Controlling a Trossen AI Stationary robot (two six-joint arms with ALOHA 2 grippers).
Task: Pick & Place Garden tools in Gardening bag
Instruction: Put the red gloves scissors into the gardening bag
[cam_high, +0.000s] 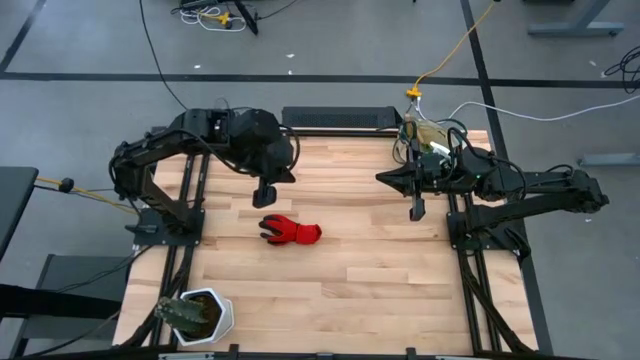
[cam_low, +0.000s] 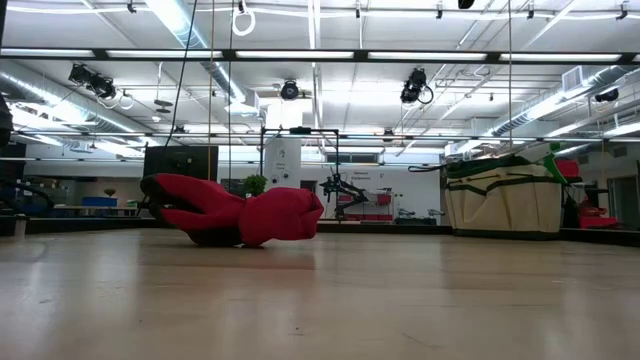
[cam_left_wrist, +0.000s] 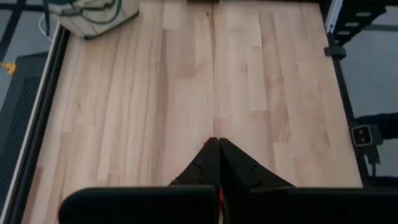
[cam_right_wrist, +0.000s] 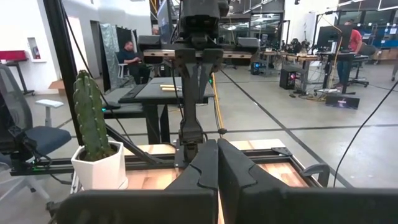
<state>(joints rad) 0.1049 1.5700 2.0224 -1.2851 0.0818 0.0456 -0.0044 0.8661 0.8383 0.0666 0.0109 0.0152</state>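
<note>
With the red glove (cam_high: 291, 231) lying mid-desk, apparently the only tool still out, the closed, empty left pincer (cam_high: 266, 196) must open over it, the bag (cam_high: 428, 139) far-right.

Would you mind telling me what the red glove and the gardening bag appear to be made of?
The red glove looks like soft matte fabric, slumped and creased on the table. The gardening bag looks like beige canvas with green trim, its sides slightly sagging; the weave itself cannot be made out.

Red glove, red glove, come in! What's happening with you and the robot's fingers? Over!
Left gripper shut, hovering just behind the red glove. Right gripper shut, empty. Glove flat on table, gardening bag at far right corner. Nothing in the way.
</note>
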